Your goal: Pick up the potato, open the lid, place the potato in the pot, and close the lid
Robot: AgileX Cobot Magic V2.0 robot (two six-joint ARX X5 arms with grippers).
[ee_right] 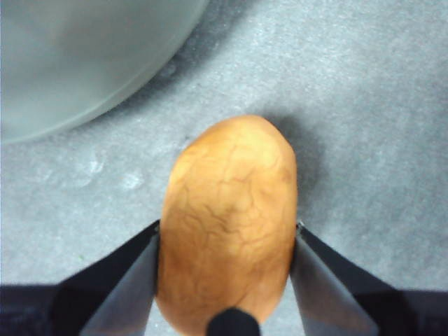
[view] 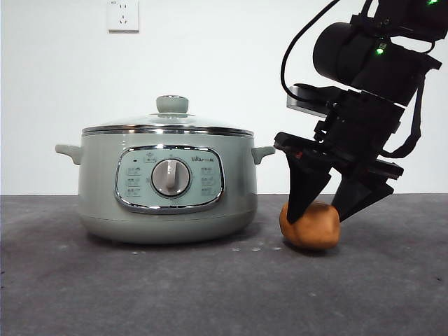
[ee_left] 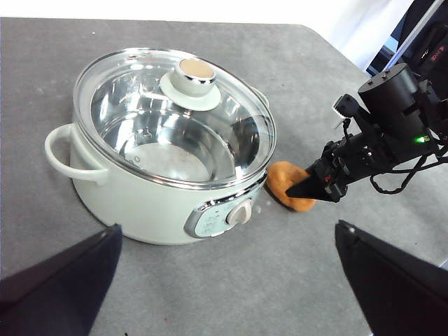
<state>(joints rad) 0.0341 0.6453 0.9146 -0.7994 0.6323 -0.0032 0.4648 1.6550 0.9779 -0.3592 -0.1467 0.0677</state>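
Note:
The orange-brown potato (view: 311, 227) lies on the grey table just right of the sage-green pot (view: 98, 189). My right gripper (view: 318, 218) reaches down over the potato, with one black jaw against each of its sides; the right wrist view shows the potato (ee_right: 227, 217) held between both jaws of that gripper (ee_right: 227, 229). The glass lid (view: 168, 128) with its green knob sits shut on the pot. My left gripper (ee_left: 225, 231) is open and empty, up above the pot (ee_left: 140, 210) and the lid (ee_left: 175, 119). The potato (ee_left: 283, 183) and the right gripper (ee_left: 302, 190) also show there.
The pot's control panel with its silver dial (view: 170, 177) faces the front. A side handle (view: 262, 152) sticks out toward the right arm. The pot's wall (ee_right: 70, 56) lies close beyond the potato. A wall socket (view: 123, 15) is at the back.

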